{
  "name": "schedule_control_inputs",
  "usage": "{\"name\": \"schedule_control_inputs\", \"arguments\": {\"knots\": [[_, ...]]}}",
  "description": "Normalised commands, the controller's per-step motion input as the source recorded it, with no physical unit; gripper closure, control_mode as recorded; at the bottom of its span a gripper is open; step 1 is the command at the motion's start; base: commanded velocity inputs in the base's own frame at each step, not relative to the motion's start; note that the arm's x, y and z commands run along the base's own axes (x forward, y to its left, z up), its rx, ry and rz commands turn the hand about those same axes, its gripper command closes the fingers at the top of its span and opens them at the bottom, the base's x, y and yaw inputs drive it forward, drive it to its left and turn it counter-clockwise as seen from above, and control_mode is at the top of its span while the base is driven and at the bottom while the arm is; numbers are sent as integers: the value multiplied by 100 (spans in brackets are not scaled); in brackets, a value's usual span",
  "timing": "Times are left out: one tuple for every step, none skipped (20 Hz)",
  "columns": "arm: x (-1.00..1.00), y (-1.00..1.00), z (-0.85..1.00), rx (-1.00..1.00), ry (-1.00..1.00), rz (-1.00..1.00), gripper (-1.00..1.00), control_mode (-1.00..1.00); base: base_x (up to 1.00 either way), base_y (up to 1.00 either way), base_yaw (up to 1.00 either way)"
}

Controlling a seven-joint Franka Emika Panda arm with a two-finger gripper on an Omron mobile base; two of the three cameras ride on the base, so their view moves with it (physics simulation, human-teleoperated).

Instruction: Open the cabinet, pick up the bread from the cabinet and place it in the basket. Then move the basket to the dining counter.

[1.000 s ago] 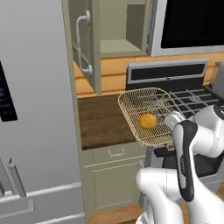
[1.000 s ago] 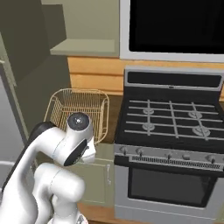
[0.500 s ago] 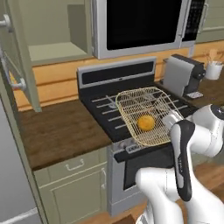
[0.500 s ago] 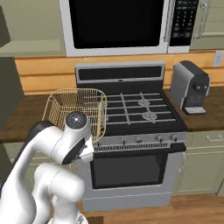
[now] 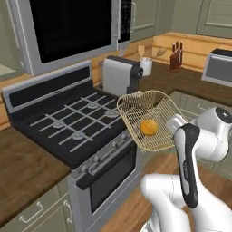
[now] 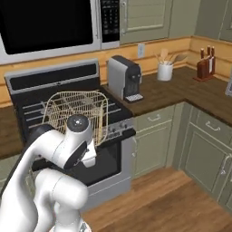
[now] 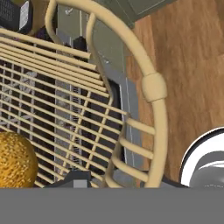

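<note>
A white robot arm carries the basket (image 5: 149,120) in the air, just in front of the black stove (image 5: 68,129). The left base view shows the bread (image 5: 148,127) lying inside the basket; in the right base view the arm's elbow covers the basket's (image 6: 77,111) floor. The hand view, close up, shows the basket's rim (image 7: 153,87), the bread (image 7: 15,159), and wooden floor (image 7: 188,65) below. The gripper is clamped on the rim.

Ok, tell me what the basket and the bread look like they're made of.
Basket: looks like tan-gold wire mesh with a thicker rounded rim; the stove shows through its thin crossing strands. It could be cane, the render leaves that open.
Bread: golden-orange, matte, with a grainy, speckled crust-like surface in the hand view.
</note>
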Motion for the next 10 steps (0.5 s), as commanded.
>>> {"name": "schedule_control_inputs", "arguments": {"knots": [[0, 0, 0, 0, 0, 0, 100, 100, 21, -14, -71], [0, 0, 0, 0, 0, 0, 100, 100, 21, -14, -71], [0, 0, 0, 0, 0, 0, 100, 100, 21, -14, -71], [0, 0, 0, 0, 0, 0, 100, 100, 21, -14, -71], [0, 0, 0, 0, 0, 0, 100, 100, 22, -13, -71], [0, 0, 0, 0, 0, 0, 100, 100, 21, -11, -72], [0, 0, 0, 0, 0, 0, 100, 100, 21, -10, -72], [0, 0, 0, 0, 0, 0, 100, 100, 21, -10, -72], [0, 0, 0, 0, 0, 0, 100, 100, 21, -9, -73], [0, 0, 0, 0, 0, 0, 100, 100, 20, -7, -73]]}}
